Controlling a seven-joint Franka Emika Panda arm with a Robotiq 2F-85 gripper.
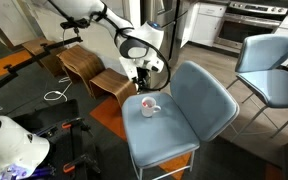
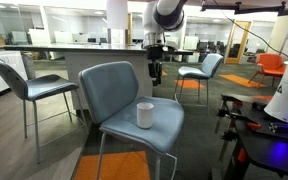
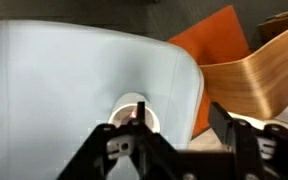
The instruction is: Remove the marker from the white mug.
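The white mug (image 1: 150, 108) stands upright on the blue-grey chair seat (image 1: 169, 135), near a side edge. It also shows in an exterior view (image 2: 144, 115) and in the wrist view (image 3: 132, 104). The pink-red marker (image 1: 148, 102) stands inside the mug, and only its tip shows; in the wrist view a pink spot of it (image 3: 134, 114) shows partly behind a finger. My gripper (image 1: 141, 80) hangs above the mug, a little towards the seat's near side edge, open and empty. It also shows in an exterior view (image 2: 155, 73). In the wrist view (image 3: 177, 108) one finger lies over the mug's mouth.
The chair's backrest (image 2: 109, 85) rises beside the mug. Bent-wood furniture (image 1: 84, 65) and an orange floor mat (image 3: 212, 50) lie beyond the seat edge. Other blue chairs (image 1: 269, 65) (image 2: 29, 85) stand around, and another robot's white body (image 1: 9, 145) is nearby.
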